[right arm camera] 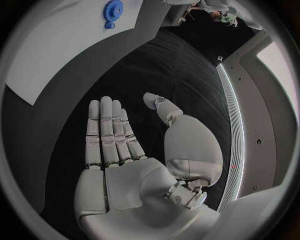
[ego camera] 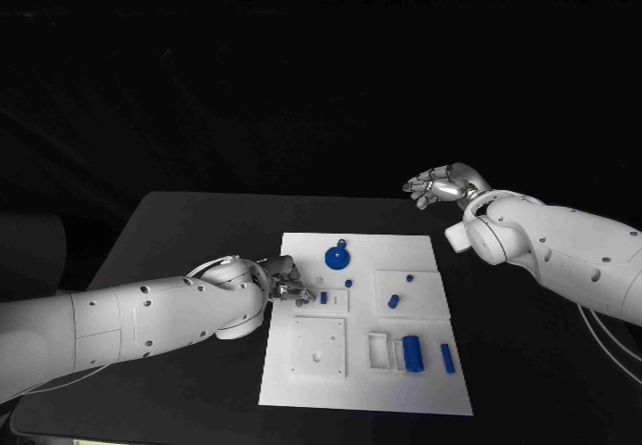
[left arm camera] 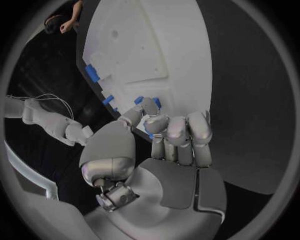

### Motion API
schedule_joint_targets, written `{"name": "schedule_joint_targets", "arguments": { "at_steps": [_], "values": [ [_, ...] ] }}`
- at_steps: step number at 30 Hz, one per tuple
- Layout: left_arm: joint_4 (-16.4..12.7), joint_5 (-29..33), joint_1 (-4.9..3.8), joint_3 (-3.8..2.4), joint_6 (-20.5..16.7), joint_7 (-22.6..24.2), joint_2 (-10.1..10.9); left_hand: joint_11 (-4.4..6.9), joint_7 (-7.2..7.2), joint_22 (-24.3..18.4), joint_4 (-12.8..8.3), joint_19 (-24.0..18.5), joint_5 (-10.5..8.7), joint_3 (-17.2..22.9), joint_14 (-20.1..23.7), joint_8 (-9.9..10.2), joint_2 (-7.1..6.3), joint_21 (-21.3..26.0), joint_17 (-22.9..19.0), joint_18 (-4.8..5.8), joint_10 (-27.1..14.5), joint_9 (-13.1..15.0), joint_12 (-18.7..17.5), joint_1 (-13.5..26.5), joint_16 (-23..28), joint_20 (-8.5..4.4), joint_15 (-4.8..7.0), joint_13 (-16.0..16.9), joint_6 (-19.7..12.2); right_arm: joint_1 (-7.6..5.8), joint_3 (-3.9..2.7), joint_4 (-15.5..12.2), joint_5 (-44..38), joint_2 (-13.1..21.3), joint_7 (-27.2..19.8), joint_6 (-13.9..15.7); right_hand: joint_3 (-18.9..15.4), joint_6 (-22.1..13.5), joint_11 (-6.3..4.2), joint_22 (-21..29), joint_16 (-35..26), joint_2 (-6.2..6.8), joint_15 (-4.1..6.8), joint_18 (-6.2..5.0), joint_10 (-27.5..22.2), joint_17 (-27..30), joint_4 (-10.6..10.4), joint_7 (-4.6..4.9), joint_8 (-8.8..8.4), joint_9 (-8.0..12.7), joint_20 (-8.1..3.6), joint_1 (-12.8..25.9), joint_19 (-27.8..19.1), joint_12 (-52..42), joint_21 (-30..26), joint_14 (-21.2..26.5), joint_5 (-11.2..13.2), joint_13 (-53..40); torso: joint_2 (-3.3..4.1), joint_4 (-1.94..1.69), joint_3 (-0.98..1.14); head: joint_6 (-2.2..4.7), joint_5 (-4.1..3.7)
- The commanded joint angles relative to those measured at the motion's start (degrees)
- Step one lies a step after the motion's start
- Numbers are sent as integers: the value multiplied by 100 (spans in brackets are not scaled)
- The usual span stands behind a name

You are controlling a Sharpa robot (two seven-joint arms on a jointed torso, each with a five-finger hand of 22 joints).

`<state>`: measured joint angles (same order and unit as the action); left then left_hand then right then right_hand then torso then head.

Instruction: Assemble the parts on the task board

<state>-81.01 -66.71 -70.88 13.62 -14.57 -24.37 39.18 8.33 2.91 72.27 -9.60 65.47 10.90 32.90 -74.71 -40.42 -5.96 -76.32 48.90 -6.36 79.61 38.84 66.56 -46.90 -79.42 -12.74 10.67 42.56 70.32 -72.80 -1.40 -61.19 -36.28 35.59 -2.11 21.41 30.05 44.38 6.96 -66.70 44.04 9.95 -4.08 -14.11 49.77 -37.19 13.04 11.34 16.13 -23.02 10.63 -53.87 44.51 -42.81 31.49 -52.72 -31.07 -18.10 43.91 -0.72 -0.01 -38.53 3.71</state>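
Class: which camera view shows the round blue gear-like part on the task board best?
The head view: the round blue part lies whole near the task board's far edge, with its neighbours visible. The right wrist view catches it at the circle's rim, bent. In the left wrist view I cannot pick it out.

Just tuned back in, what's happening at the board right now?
The left hand is down at the task board's left edge, fingertips at a small blue part there. Whether it grips the part is unclear. The right hand is open, off the board. A blue gear and other blue pieces lie untouched.
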Motion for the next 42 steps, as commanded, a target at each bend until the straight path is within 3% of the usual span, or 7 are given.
{"name": "schedule_joint_targets", "arguments": {
  "at_steps": [1,8,21,31,33,38,42],
  "values": [
    [9,53,17,12,-14,9,-12,6,2,-23,205,-46,-638,-10,20,-35,-213,46,-10,-475,3,-34,-9,36,30,-117,26,-27,-53,3,-2,-6,-8,-2,-36,-83,5,-40,-13,-6,23,-36,5,-89,-36,10,-25,122,23,8,0,29,-32,-19,-33,43,-32,9,0,0,-2,2,-1],
    [13,66,17,10,-161,26,-1,6,-1,-52,605,-58,-801,-4,37,-51,-533,64,-20,-498,-9,-62,-28,255,46,-129,55,-65,-112,3,-2,-8,-8,-1,-35,-87,6,-40,-13,-6,23,-37,5,-89,-36,10,-25,122,23,9,0,28,-32,-21,-33,44,-34,11,-2,-2,-6,5,-7],
    [-68,6,16,-63,-544,97,107,0,-11,-75,786,-57,-802,86,53,-66,-682,66,-31,-514,-15,-65,-51,217,59,-140,70,-92,-163,17,-2,-6,-8,23,-32,-95,8,-41,-14,-8,23,-37,5,-89,-37,12,-20,122,24,11,-2,22,-34,-23,-35,45,-42,16,-4,1,-7,19,-22],
    [-159,863,-12,-382,-727,808,160,-285,-355,-310,723,-538,-795,107,602,430,-807,561,-284,-397,-579,-276,-622,-144,599,-8,-10,-350,-1001,32,-2,-4,-8,20,-35,-93,10,-42,-13,-10,24,-39,5,-89,-38,13,-21,122,26,13,-1,23,-35,-28,-38,48,-69,24,-9,-3,-11,51,-31],
    [-157,862,-62,-385,-790,1098,162,-446,-520,-412,450,-910,-792,109,1059,598,-761,870,-433,-321,-1105,-321,-975,-407,917,68,-138,-509,-1415,33,-2,0,-8,16,-35,-83,10,-42,-14,-10,24,-38,5,-89,-38,14,-19,122,26,13,-1,21,-35,-28,-38,48,-72,25,-10,-3,-10,63,-37],
    [-51,936,-105,-388,-922,1926,39,-892,-919,-807,-188,-1801,-766,214,2029,890,-586,1823,-1027,112,-2114,-472,-1922,-1081,1800,423,-779,-1156,-2074,38,-2,37,-8,9,-37,-98,19,-43,-12,-15,24,-32,3,-89,-47,17,21,122,30,17,-4,-19,-42,-33,-44,55,-84,40,-4,0,-8,109,-64],
    [75,906,-135,-394,-962,2279,-129,-1225,-1061,-925,-515,-1957,-750,362,2167,1187,-351,2122,-1334,156,-2376,-688,-2826,-1586,2132,642,-1009,-1794,-2224,55,-2,99,-7,-11,-38,-127,23,-42,-12,-16,25,-38,2,-89,-48,18,32,122,32,19,-4,-31,-42,-36,-45,56,-82,44,-2,8,-16,140,-87]
  ]
}}
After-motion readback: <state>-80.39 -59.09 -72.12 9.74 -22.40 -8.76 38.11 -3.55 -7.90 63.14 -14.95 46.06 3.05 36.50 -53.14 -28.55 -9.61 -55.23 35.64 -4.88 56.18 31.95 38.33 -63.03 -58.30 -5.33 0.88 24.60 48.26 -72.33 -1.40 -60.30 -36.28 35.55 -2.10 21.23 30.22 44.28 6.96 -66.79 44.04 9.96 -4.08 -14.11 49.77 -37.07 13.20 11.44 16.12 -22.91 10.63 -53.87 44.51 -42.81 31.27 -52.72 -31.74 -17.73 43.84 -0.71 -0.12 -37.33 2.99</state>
